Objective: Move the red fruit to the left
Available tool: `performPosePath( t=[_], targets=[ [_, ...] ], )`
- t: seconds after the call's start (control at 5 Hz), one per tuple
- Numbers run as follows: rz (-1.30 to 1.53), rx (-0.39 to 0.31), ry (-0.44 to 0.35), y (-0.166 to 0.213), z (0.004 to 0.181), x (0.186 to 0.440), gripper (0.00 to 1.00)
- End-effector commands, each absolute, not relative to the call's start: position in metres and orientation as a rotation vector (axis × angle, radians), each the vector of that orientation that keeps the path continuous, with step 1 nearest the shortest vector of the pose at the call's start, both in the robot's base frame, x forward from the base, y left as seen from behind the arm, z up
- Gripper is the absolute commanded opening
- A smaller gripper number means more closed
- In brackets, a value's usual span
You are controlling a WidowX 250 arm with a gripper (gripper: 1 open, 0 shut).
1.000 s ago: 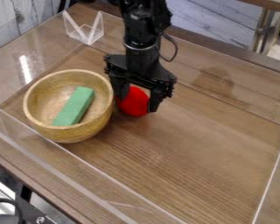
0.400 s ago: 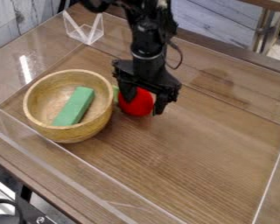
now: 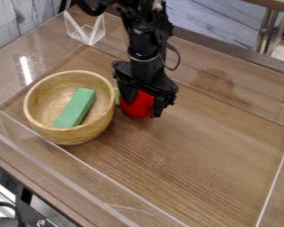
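Note:
The red fruit (image 3: 134,105) is a small bright red ball on the wooden table, just right of the wooden bowl (image 3: 43,117). My black gripper (image 3: 142,100) points straight down over it, open, with its fingers (image 3: 163,100) straddling the fruit on either side. The fruit's upper part is hidden behind the gripper body. Whether the fingers touch the fruit cannot be told.
A green rectangular block (image 3: 74,107) lies inside the bowl. Clear acrylic walls (image 3: 14,146) enclose the table on the left, front and right. A small clear stand (image 3: 85,32) sits at the back left. Bare wood (image 3: 216,142) stretches right of the gripper.
The gripper has sunk a little lower around the red fruit and rolled slightly. The fruit and bowl have stayed where they were.

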State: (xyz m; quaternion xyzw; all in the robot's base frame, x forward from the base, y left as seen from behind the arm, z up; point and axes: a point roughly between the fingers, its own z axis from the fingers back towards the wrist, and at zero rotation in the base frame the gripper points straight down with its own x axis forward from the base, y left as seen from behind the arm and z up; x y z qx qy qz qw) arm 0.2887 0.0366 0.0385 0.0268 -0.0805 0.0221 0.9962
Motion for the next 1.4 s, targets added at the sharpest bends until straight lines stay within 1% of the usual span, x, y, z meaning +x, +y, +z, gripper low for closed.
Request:
performPosePath(
  t=[0.0, 0.2, 0.4, 0.8, 1.2],
  targets=[
    [0.082, 0.056, -0.186, 0.045, 0.065, 0.289, 1.0],
    [0.14, 0.052, -0.188, 0.047, 0.088, 0.283, 1.0],
    [0.118, 0.042, -0.19, 0.035, 0.085, 0.29, 1.0],
    [0.075, 0.023, -0.204, 0.002, 0.1, 0.286, 1.0],
    [-0.003, -0.01, -0.226, -0.056, 0.105, 0.289, 1.0]
  ],
)
